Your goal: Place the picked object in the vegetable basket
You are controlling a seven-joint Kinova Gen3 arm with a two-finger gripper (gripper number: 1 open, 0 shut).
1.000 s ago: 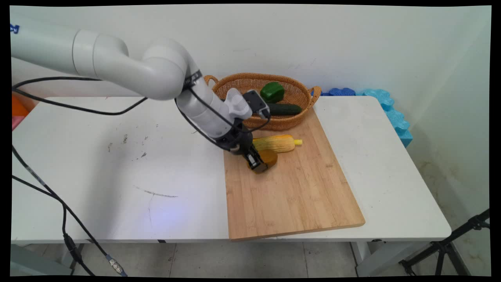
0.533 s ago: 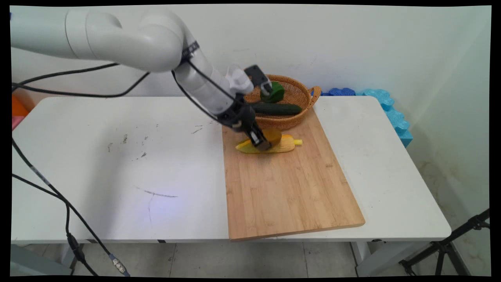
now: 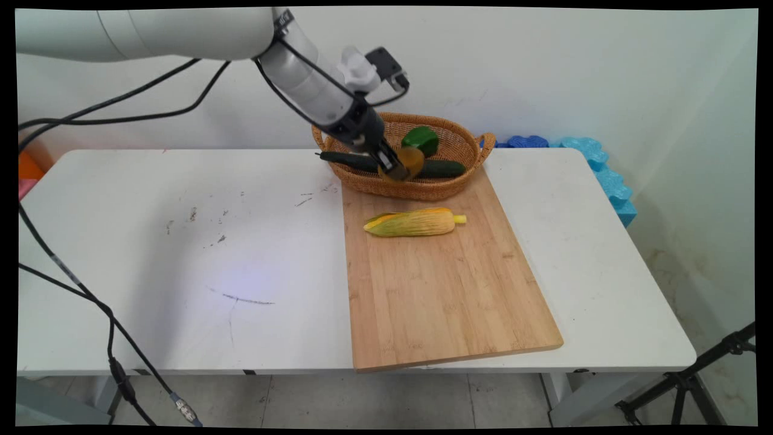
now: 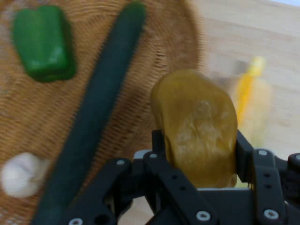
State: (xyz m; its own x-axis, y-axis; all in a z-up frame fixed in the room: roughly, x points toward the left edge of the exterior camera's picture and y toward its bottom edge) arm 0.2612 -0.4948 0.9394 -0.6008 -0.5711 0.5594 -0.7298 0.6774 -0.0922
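My gripper (image 3: 398, 168) (image 4: 197, 150) is shut on a brown-yellow potato (image 3: 410, 160) (image 4: 197, 124) and holds it in the air over the near rim of the wicker basket (image 3: 362, 181) (image 4: 154, 61). In the basket lie a green bell pepper (image 3: 420, 140) (image 4: 43, 41), a dark cucumber (image 3: 444, 169) (image 4: 93, 112) and a white garlic bulb (image 4: 21, 174), seen only in the hand view. An ear of corn (image 3: 413, 222) (image 4: 248, 89) lies on the wooden cutting board (image 3: 447, 290) just in front of the basket.
The cutting board runs from the basket to the table's front edge. Blue foam pieces (image 3: 598, 166) sit off the table's back right corner. Black cables (image 3: 90, 302) hang down at the left. A tripod leg (image 3: 694, 374) stands at the lower right.
The gripper has lifted the potato off the cutting board and carried it up and back, past the corn, to above the basket. The corn has stayed in place.
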